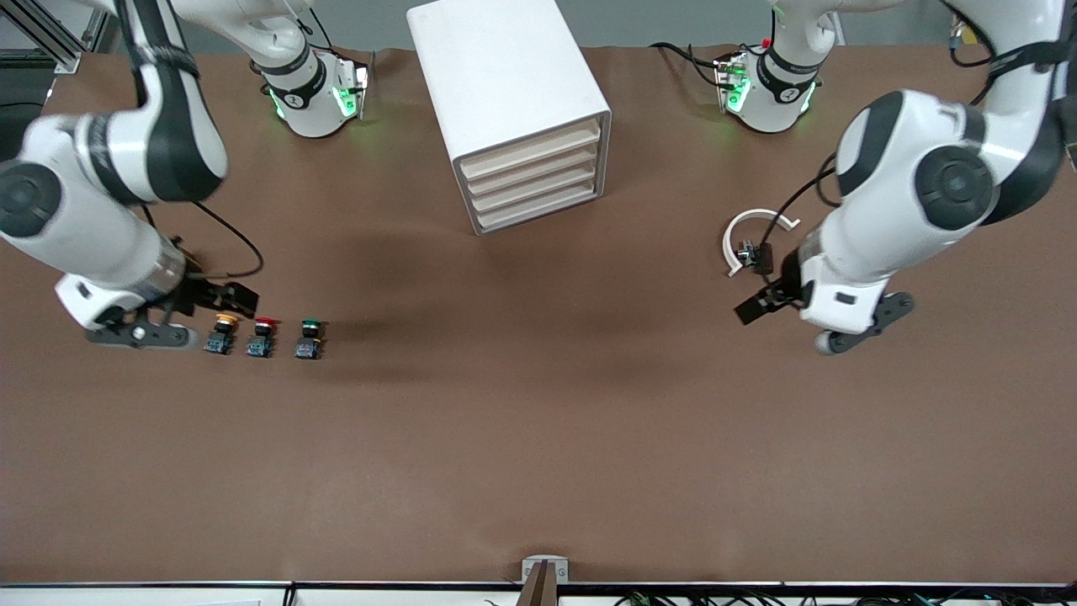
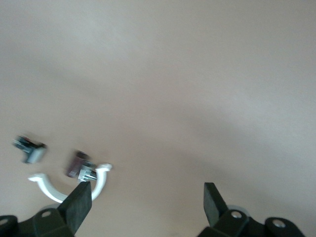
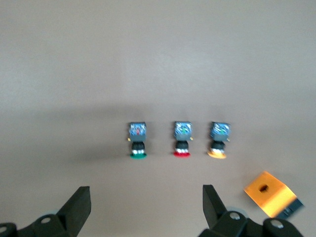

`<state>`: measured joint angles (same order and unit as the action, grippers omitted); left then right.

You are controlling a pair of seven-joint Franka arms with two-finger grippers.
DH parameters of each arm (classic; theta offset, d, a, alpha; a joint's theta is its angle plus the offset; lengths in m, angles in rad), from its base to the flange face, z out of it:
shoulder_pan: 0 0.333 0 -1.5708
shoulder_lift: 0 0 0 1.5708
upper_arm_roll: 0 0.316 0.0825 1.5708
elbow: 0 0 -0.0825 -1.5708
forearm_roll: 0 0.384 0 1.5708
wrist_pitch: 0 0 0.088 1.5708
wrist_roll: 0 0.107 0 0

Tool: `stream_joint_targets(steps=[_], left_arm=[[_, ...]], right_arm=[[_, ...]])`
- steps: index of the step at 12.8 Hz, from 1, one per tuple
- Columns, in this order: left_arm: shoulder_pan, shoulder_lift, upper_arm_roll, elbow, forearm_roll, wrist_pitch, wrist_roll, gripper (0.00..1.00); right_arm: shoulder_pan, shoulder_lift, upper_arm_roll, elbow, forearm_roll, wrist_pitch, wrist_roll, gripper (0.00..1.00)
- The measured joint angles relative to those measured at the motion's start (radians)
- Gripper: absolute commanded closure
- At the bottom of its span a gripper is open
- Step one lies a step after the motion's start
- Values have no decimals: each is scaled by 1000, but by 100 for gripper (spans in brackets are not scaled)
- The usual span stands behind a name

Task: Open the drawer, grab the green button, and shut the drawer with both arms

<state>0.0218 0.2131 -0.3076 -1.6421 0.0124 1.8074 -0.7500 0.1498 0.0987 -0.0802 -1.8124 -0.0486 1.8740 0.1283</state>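
The white cabinet stands at the back middle of the table with its four cream drawers all shut. The green-capped button stands on the table toward the right arm's end, beside a red-capped one and a yellow-capped one. My right gripper is open and empty, high over the table just by the yellow button. In the right wrist view the green button lies ahead of the open gripper. My left gripper is open and empty beside a white curved piece; its wrist view shows bare table between the fingers.
A white curved clip with a small dark connector lies toward the left arm's end of the table; both also show in the left wrist view. An orange block lies near the yellow button.
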Motion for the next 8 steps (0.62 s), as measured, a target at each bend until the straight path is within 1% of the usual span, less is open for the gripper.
stream_joint_targets(steps=[3, 6, 8], left_arm=[[83, -81, 1, 1, 11, -89, 192, 0], [165, -157, 1, 0, 12, -164, 384, 0], [197, -197, 1, 0, 12, -188, 477, 0]], right_arm=[[-63, -51, -2, 92, 1, -156, -117, 0], [-141, -52, -3, 140, 4, -218, -221, 0], [-159, -54, -4, 172, 4, -252, -241, 0]])
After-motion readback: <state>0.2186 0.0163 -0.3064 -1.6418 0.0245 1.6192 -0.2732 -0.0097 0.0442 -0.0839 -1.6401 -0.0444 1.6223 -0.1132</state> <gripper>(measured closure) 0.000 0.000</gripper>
